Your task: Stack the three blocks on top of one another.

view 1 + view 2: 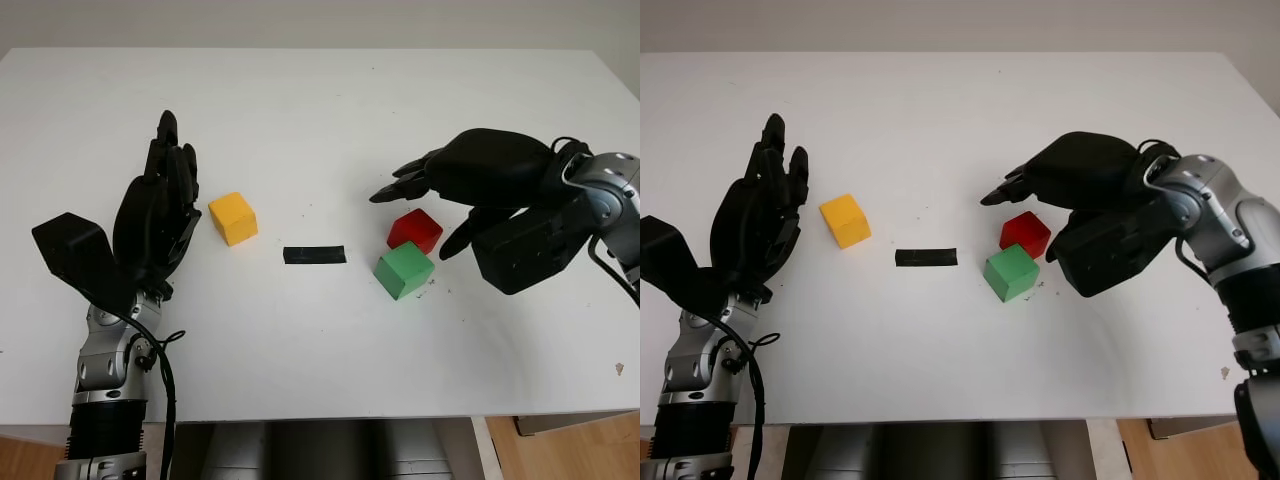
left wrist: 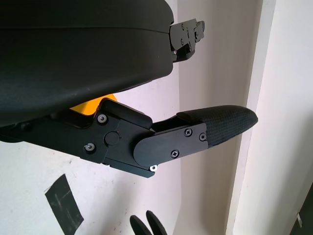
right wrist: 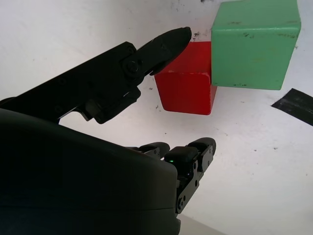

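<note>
White table (image 1: 320,110) across most of the head views, with a pale wall strip along the top edge. Three blocks lying on it, none stacked yet. Yellow block (image 1: 233,218) left of the middle, on its own. Small strip of black tape (image 1: 315,255) flat at the middle of the frame. Red block (image 1: 415,230) right of the middle, with the green block (image 1: 404,270) touching it, just below and a bit to the left. Right hand (image 1: 440,205) coming in from the right side, open and holding nothing, hovering over the red block with fingers on both sides of it; whether a fingertip touches the red block, hard to tell. Left hand (image 1: 158,210) at the left of the frame, open, holding nothing, just beside the yellow block but apart from it, fingers pointing toward the top of the picture.
</note>
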